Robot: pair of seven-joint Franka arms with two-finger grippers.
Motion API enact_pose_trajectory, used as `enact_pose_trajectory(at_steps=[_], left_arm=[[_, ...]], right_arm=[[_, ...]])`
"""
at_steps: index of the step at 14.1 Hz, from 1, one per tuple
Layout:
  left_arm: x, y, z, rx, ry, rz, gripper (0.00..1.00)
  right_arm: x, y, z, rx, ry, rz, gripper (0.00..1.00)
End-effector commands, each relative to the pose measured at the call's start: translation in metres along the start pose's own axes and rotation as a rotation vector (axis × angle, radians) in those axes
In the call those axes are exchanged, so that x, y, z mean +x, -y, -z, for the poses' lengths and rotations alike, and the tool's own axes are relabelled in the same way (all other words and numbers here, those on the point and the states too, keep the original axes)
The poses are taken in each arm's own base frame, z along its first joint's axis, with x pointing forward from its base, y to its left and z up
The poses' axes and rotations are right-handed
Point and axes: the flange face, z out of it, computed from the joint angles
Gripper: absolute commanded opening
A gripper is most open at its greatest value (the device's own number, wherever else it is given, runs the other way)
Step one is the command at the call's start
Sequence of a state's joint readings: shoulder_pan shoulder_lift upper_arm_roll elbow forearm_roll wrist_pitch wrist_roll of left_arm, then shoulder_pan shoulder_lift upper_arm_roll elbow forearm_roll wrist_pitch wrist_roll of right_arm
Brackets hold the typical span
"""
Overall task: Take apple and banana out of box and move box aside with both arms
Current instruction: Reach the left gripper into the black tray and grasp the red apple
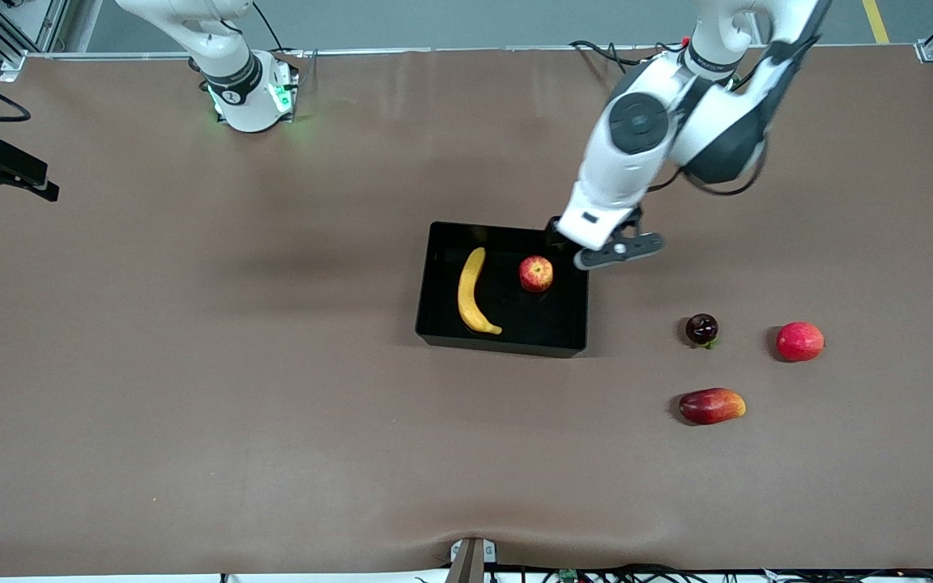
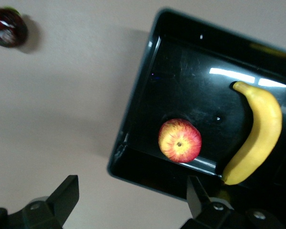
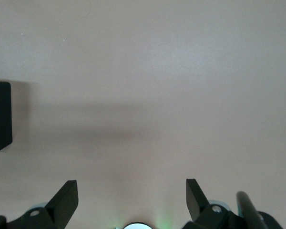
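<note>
The black tray (image 1: pixel 434 279) sits mid-counter (image 1: pixel 191 364), holding the banana (image 1: pixel 470 293) with the apple (image 1: pixel 536 274) at its 3 o'clock. The left claw (image 2: pixel 133 202) hangs wide open and empty, seemingly over the tray's corner. The right claw (image 3: pixel 132 200), waiting, gapes empty over bare counter.

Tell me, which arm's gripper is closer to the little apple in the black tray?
The left. The left gripper hangs open over the tray corner beside the apple. The right gripper, also open, waits over bare table near its base, away from the tray.
</note>
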State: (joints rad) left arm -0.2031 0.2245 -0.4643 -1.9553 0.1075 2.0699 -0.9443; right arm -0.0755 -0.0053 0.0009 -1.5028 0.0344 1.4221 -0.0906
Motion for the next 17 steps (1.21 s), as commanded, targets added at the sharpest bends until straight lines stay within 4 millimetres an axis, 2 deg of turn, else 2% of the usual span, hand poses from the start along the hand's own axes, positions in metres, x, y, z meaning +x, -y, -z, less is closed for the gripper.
enact_pose_trajectory(at_steps=[1, 3, 8, 11, 17], left_arm=[[-0.004, -0.022, -0.037, 0.010, -0.011, 0.026, 1.00], [-0.008, -0.036, -0.063, 0.003, -0.020, 0.019, 1.00], [-0.008, -0.048, -0.117, -0.013, 0.006, 0.015, 1.00], [-0.013, -0.057, -0.136, -0.033, 0.016, 0.034, 1.00], [-0.014, -0.060, -0.170, -0.003, -0.039, 0.053, 1.00]], right_arm=[[0.003, -0.004, 0.001, -0.008, 0.000, -0.002, 1.00], [0.003, -0.005, 0.001, -0.007, 0.002, -0.003, 1.00], [0.003, -0.005, 0.000, -0.007, 0.006, -0.003, 1.00], [0.003, -0.003, 0.000, -0.009, 0.004, 0.001, 1.00], [0.003, -0.001, 0.000, -0.009, 0.005, 0.006, 1.00]])
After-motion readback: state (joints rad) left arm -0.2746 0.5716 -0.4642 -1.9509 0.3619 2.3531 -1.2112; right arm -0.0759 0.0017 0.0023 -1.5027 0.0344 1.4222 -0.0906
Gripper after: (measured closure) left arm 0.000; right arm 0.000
